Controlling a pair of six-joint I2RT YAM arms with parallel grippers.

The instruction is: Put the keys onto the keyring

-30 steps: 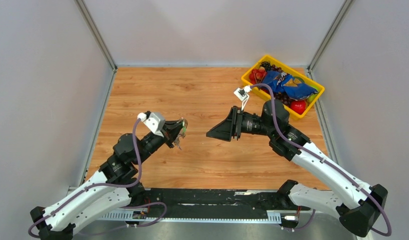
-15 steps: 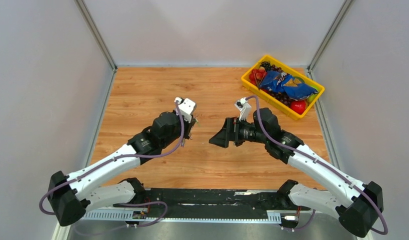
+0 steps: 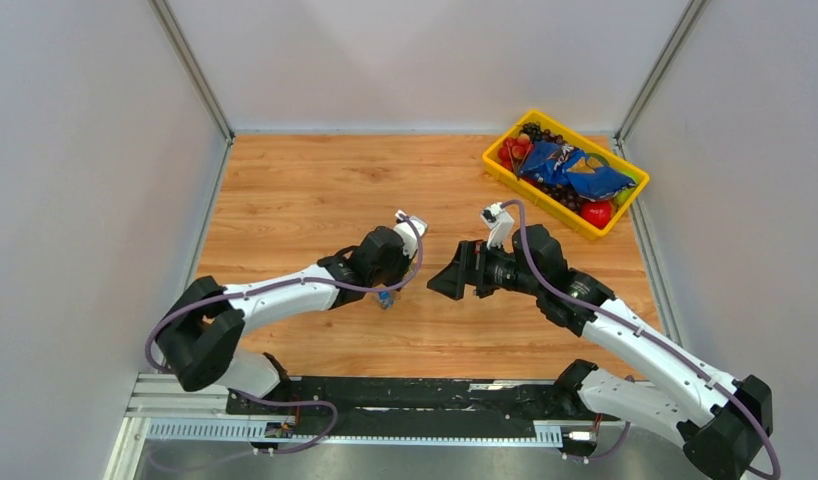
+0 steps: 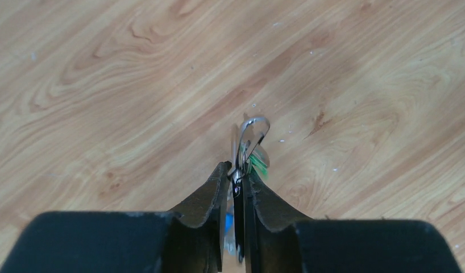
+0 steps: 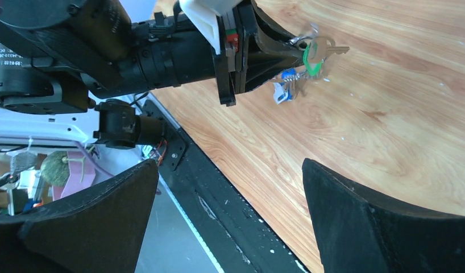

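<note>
My left gripper (image 3: pixel 397 282) is shut on a bunch: a silver keyring (image 4: pixel 250 135) sticks out beyond its fingertips over the wood. The green-tagged key (image 4: pixel 258 163) hangs at the ring, the blue-tagged key (image 4: pixel 228 219) dangles below the fingers, and a dark metal piece (image 4: pixel 237 207), apparently the plain key, is pinched between them. The right wrist view shows the same bunch: ring (image 5: pixel 303 40), green tag (image 5: pixel 311 58), blue tag (image 5: pixel 283 87). My right gripper (image 3: pixel 440 283) is wide open and empty (image 5: pixel 230 166), facing the left gripper from a short gap away.
A yellow bin (image 3: pixel 505 173) with snack bags and fruit stands at the back right. The wooden table (image 3: pixel 315 190) is walled on three sides by grey panels. The black base rail (image 3: pixel 425 395) runs along the near edge.
My left arm has stretched right toward the table's middle, carrying the keys close to the right gripper. The right gripper has shifted slightly and stayed open.
</note>
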